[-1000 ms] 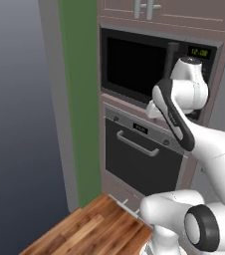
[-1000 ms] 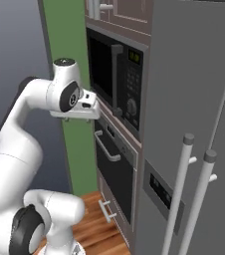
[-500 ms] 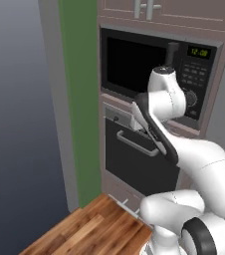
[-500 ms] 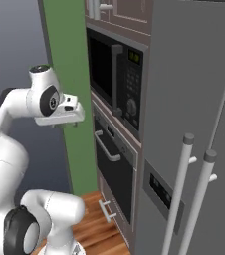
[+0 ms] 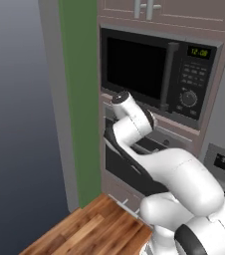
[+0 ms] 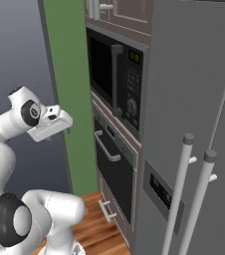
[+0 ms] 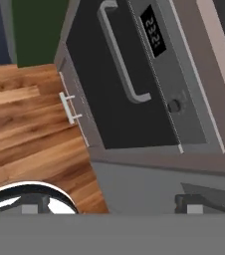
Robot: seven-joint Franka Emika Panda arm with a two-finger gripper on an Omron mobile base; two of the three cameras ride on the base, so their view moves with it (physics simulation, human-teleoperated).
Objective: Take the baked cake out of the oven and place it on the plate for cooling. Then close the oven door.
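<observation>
The hand, fingers hidden so I can't tell its opening, hangs out from the shut oven door, presumably lining up on its handle, cake unseen.

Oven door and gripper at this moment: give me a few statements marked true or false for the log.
1. The oven door is shut. True.
2. The gripper grips the door's bar handle. False: it hangs apart from it, in front of the green wall.
3. The microwave sits above the oven. True.
4. The microwave door stands open. False: it is closed.
5. The floor is grey tile. False: it is wood.
</observation>
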